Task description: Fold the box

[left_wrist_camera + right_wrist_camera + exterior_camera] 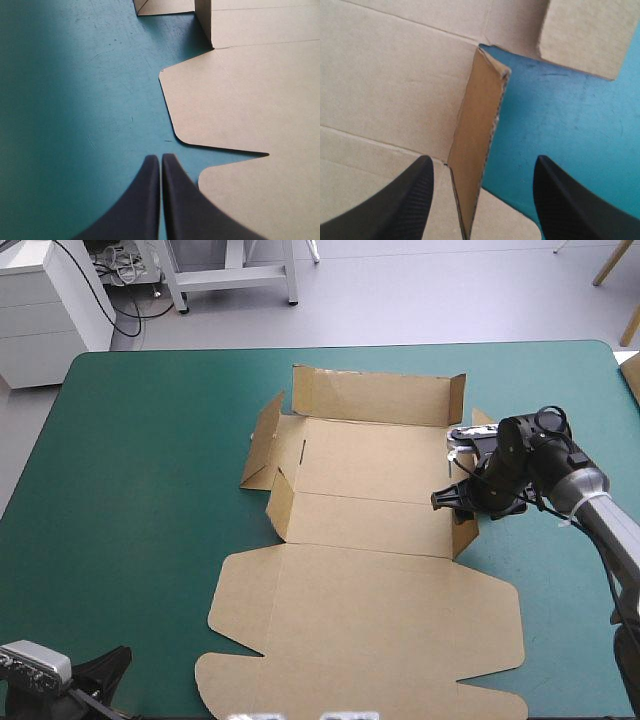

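Teal-green cover (130,460) bears box (370,620); right pincer (482,162) straddles flap (476,125).

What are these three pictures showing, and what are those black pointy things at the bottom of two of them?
This is a robot with two arms at a table covered in teal-green. One picture looks down from above and behind the robot. The other two come from small cameras on each wrist, so the black shapes are that arm's own jaws.

On the table lies a brown box. It is a cut sheet of board, with its far wall and some small side flaps standing up.

The right arm is at the box's right side. Its jaws are open, one on each side of a standing flap, not squeezing it.

The left arm is at the near left corner. Its jaws are shut, over the table beside the box's flat lid. Nothing is held.
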Motion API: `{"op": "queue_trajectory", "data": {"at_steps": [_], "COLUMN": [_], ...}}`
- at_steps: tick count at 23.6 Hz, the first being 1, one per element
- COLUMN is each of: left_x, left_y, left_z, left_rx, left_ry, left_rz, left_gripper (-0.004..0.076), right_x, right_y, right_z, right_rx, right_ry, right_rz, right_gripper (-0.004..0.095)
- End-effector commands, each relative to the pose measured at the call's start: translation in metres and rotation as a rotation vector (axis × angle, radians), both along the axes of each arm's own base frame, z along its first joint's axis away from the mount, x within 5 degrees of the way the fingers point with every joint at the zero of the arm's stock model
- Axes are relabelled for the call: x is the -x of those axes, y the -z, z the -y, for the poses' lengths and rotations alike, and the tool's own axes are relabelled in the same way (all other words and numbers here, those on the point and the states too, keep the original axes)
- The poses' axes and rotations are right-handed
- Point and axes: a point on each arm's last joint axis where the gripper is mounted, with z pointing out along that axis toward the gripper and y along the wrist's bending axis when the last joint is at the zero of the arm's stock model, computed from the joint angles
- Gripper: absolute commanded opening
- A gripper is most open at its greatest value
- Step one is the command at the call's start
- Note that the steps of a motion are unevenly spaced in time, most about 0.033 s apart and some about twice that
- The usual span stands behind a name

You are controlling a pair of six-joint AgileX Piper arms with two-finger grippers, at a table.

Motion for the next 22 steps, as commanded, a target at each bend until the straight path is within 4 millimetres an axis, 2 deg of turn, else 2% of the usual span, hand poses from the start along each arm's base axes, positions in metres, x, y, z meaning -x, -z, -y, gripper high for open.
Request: {"op": "queue_trajectory", "data": {"at_steps": [1,6,9,15,19,22], "left_x": [-0.003,-0.003,-0.003,-0.003,-0.003,-0.003], "left_y": [-0.011,-0.011,-0.011,-0.011,-0.011,-0.011], "left_z": [0.002,0.002,0.002,0.002,0.002,0.002], "left_rx": [0.037,0.037,0.037,0.037,0.037,0.037], "left_ry": [0.003,0.003,0.003,0.003,0.003,0.003], "left_rz": [0.056,0.056,0.056,0.056,0.056,0.056], "left_gripper": [-0.0008,-0.0008,-0.0008,-0.0008,-0.0008,-0.0008], "right_x": [-0.006,-0.018,-0.022,-0.022,-0.023,-0.024], "right_y": [-0.014,0.008,0.019,0.024,0.025,0.025], "right_z": [-0.001,-0.005,-0.006,-0.006,-0.005,-0.003], "right_rx": [-0.045,-0.052,-0.048,-0.032,-0.015,0.008], "right_ry": [-0.004,0.009,0.018,0.015,0.003,-0.008], "right_rz": [0.095,0.024,-0.011,-0.049,-0.043,-0.028], "right_gripper": [0.0551,0.0531,0.0408,0.0271,-0.0005,-0.0022]}}
